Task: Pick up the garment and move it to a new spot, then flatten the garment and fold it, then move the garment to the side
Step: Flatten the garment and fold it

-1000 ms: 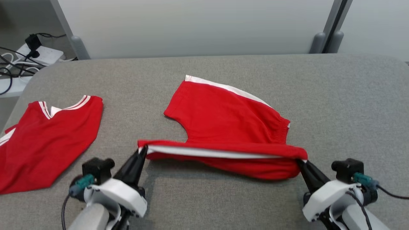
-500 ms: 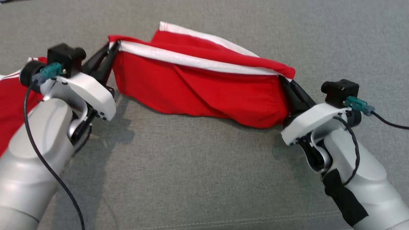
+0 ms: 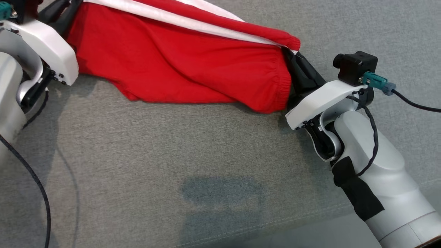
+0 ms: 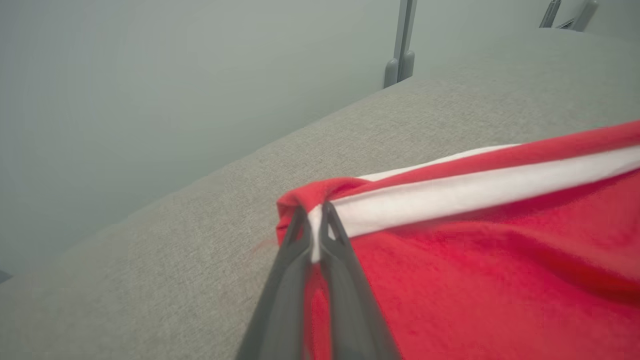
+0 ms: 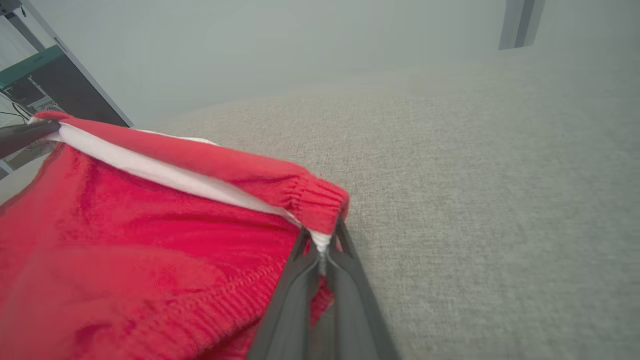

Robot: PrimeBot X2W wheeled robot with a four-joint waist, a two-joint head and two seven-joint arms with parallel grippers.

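The garment is a pair of red shorts point(image 3: 179, 65) with a white side stripe and an elastic waistband. It hangs stretched between my two grippers, and its lower edge sags onto the grey fabric table point(image 3: 172, 155). My left gripper point(image 4: 314, 220) is shut on the stripe's end of the red shorts point(image 4: 475, 260). In the head view the left gripper point(image 3: 72, 5) sits at the top left corner. My right gripper point(image 3: 289, 53) is shut on the waistband corner. The right wrist view shows the right gripper point(image 5: 322, 240) pinching the gathered elastic of the red shorts point(image 5: 125, 240).
A grey partition wall with metal posts point(image 4: 400, 55) stands behind the table. A dark cabinet and cables point(image 5: 30, 95) lie beyond the table's far left. Cables run from both wrists. Bare grey table surface stretches in front of the shorts.
The head camera has tilted down and the picture has shifted. Both grippers have carried the shorts down and forward, folding the near edge over the rest. The second red garment has left the view.
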